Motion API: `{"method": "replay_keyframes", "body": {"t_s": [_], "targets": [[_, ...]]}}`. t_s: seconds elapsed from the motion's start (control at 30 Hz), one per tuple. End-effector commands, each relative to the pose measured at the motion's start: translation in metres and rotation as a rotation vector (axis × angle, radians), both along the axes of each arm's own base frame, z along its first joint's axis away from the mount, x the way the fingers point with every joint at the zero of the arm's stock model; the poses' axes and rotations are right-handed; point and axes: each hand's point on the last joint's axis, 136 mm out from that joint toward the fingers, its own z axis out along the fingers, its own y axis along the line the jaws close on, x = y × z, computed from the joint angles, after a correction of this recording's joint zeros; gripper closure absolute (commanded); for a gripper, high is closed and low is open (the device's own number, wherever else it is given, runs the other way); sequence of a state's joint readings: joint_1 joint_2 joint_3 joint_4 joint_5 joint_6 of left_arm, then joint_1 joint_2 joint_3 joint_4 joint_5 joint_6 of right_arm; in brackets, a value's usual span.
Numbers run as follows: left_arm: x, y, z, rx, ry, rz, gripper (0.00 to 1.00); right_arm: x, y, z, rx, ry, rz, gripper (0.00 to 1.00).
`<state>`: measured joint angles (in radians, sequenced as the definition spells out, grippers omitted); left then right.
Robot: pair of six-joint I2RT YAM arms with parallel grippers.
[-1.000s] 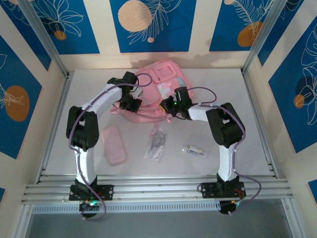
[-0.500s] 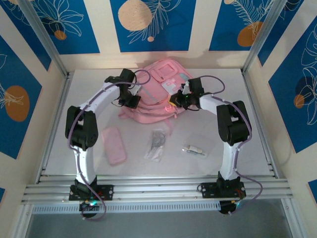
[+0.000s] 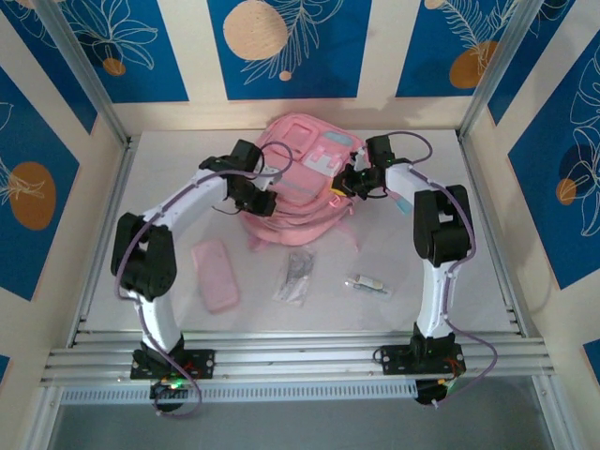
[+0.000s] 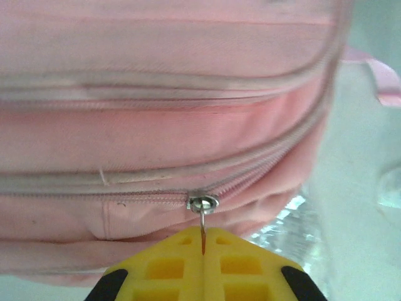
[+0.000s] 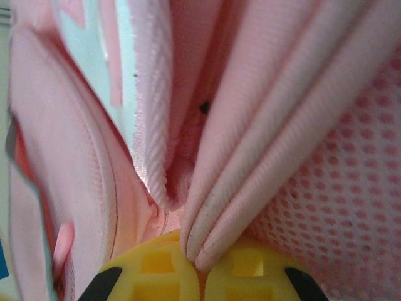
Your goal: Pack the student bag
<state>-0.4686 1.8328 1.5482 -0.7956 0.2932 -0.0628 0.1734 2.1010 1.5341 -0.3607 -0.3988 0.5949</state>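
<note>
Toward the near side of the worktop [image 3: 244,319], well apart from the arms' working ends: a flat pink pencil case [image 3: 216,274] at the left, a crinkled clear packet [image 3: 297,275] with something dark inside at the middle, a small white item [image 3: 367,283] at the right. All three loose, apart from each other, nearer the arm bases than the bag. Around the worktop, blue wall panels [image 3: 281,47] with white leaf drawings and orange discs; along the near edge, bare metal rails [image 3: 291,356].

At the far middle of the worktop, the student bag [image 3: 298,202]: pink, bulging, pale patches on its upper side. On its left flank, the left end effector [image 3: 261,199], clenched on the metal zip pull [image 4: 203,229]. In the left wrist view, yellow fingertips [image 4: 169,263] pressed together with the thin tab caught between them, and the slider [image 4: 202,202] just above on a zip line running across the bag. On its right flank, the right end effector [image 3: 343,185], clenched on a fold of the bag's own pink fabric. In the right wrist view, ribbed piping pinched between yellow pads [image 5: 156,260], pink mesh [image 5: 338,188] at the right, a pale blue patch [image 5: 94,56] at the left.

Too small from above to make out: the packet's contents and the nature of the small white item. Covered from above by the two forearms: parts of the bag's left and right sides. Unclear which pocket the pinched zip belongs to. Blurred in the left wrist view: a patch of shiny plastic [image 4: 282,219] beside the bag's lower corner, possibly the same packet. Cut off at that view's right edge: a pink strap [image 4: 382,81].
</note>
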Motion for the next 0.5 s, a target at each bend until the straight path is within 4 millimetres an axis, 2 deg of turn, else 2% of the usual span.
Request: {"method": "replay_keyframes", "body": {"t_s": [0.0,0.07,0.17,0.33,0.47], "targets": [[-0.044,-0.015,0.015,-0.069,0.129,-0.015,1.0,0.054,-0.039,0.008,-0.109,-0.127,-0.158,1.0],[-0.044,-0.029,0.013,-0.087,0.139,-0.036,1.0,0.059,-0.036,0.01,-0.088,-0.111,-0.17,0.9],[-0.035,-0.04,0.006,-0.05,0.148,-0.046,1.0,0.052,-0.042,0.021,-0.098,-0.067,-0.22,0.65],[-0.019,-0.038,0.003,0.01,0.115,-0.022,1.0,0.007,-0.051,0.05,-0.092,-0.093,-0.277,0.3],[-0.011,-0.032,-0.001,0.049,0.089,0.018,1.0,-0.032,-0.048,0.059,-0.076,-0.09,-0.263,0.24]]}}
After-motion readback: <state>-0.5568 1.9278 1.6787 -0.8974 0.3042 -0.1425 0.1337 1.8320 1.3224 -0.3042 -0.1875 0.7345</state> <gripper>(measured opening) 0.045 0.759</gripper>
